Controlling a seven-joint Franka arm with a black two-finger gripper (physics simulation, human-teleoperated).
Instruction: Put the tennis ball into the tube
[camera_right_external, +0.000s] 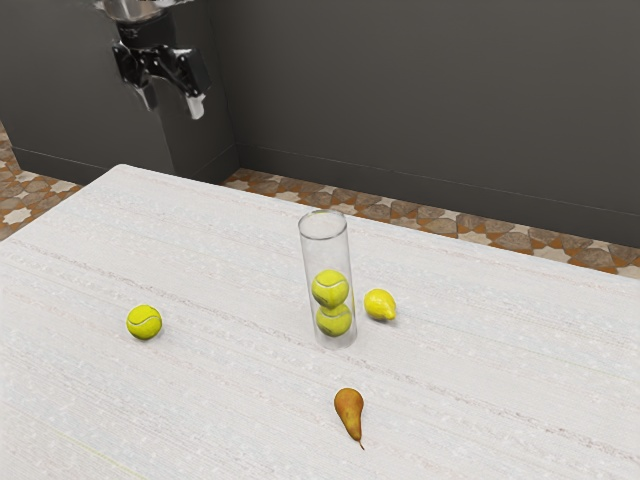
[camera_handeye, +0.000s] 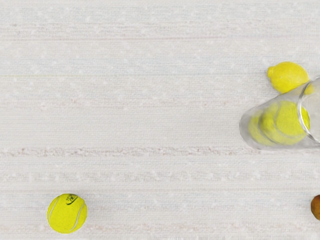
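The jaws stand parted and clasp nothing, high above the surface (camera_right_external: 230, 410) toward the exterior view's upper left. Below and well apart from them, the loose tennis ball (camera_right_external: 145, 322) sits on bare wood, out of the tube (camera_right_external: 319, 250) it has to go into. Being round, it could roll off if one side of the jaws touches it first, so an off-centre descent is the likeliest early fault; a grip above its middle might squeeze it out downward.

Further out, the clear tube stands upright, open at the top, with two balls (camera_right_external: 330, 288) stacked inside and room above them. Its mouth looks only a little wider than a ball. A ball carried too low would strike the wall and tip the tube; one released off-centre could catch on the rim and drop outside. Jaws pushed down into the mouth might jam there.

The lemon (camera_right_external: 380, 304) lies just beside the tube's base, and the pear (camera_right_external: 349, 408) near it; a toppling tube could knock either one away.
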